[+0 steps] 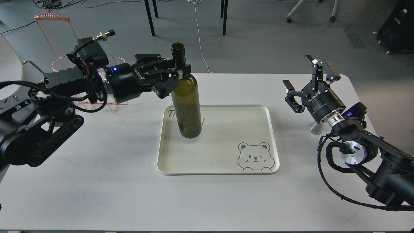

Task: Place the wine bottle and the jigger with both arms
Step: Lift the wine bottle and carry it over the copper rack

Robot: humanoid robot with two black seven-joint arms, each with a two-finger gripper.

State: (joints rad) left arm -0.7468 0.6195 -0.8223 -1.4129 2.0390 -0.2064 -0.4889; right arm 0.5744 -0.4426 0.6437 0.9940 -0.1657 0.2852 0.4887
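Lifting the wine bottle (pixel 187 103) off the tray (pixel 271 136), left gripper (pixel 176 76) clamped at its shoulder | right gripper (pixel 307 82) spread, empty | next: place in copper rack, fetch jigger (pixel 315 127).

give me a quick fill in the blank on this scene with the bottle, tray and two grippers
1. The wine bottle is being lifted off the cream ____.
2. The left gripper is closed around the bottle's ____.
3. The right gripper has its fingers ____ and holds nothing.
4. A cartoon ____ is printed at the corner of the tray.

Missing words: tray; neck; open; bear
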